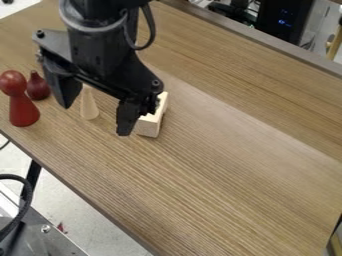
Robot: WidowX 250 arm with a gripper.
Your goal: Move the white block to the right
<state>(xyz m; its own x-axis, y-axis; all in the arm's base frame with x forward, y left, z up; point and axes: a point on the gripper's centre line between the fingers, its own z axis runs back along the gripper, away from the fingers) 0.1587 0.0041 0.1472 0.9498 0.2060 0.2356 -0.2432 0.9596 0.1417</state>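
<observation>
The wood-grain surface (pixel 220 170) runs diagonally, a pale sheen of light across it and a dark border (pixel 267 45) along its far side. Beyond that border stands a black computer case (pixel 287 17) with blue lights. Below the surface's near left side are pale floor (pixel 73 195), a black leg (pixel 33 175) and a grey metal panel (pixel 50 245) beside a looping black cable (pixel 28 197).

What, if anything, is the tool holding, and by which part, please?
Nothing is held: the tool is open, with the pale cone visible between its spread fingers.
</observation>
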